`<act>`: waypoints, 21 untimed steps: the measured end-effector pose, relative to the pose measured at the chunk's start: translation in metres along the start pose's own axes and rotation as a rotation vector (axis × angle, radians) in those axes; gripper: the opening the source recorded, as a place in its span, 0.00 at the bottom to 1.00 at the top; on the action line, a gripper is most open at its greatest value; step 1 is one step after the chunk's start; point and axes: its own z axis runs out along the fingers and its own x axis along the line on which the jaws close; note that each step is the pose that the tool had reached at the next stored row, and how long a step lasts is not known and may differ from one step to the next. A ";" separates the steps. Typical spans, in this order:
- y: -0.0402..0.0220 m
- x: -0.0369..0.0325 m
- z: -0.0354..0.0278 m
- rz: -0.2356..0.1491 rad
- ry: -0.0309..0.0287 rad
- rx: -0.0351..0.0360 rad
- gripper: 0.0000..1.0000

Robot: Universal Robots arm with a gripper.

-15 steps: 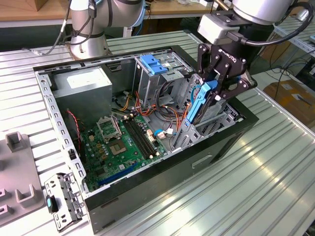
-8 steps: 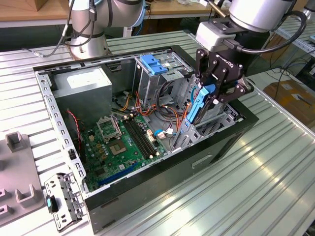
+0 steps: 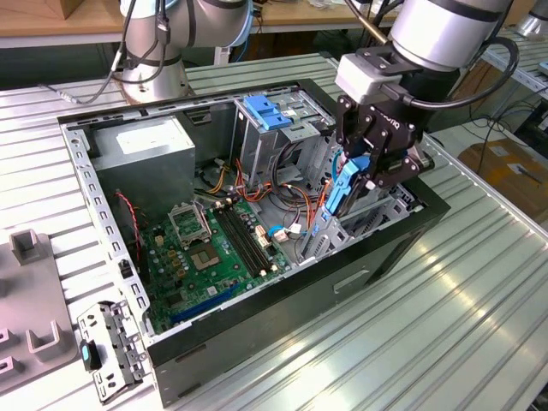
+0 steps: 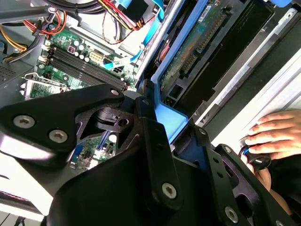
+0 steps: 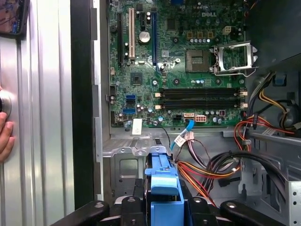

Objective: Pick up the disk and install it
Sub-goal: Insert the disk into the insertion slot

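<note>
Exterior view — my gripper (image 3: 364, 169) is clamped on the disk (image 3: 341, 201), gripping its blue frame so that it hangs on edge at the front end of the open computer case (image 3: 257, 342), beside the motherboard (image 3: 214, 248). The pick-up looks done. Installing is the step in hand, I judge, and seating calls for a frame square to the bay and clear of the cables (image 5: 207, 169). What the second wrist view adds — the disk's green circuit-board face and a person's hand (image 4: 275, 129) just outside the case.
</note>
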 end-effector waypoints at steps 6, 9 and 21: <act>-0.0001 0.0000 0.0075 0.000 -0.0020 -0.0001 0.37; -0.0001 0.0000 0.0097 0.000 -0.0024 -0.0001 0.37; -0.0002 0.0000 0.0098 0.000 -0.0035 0.0003 0.45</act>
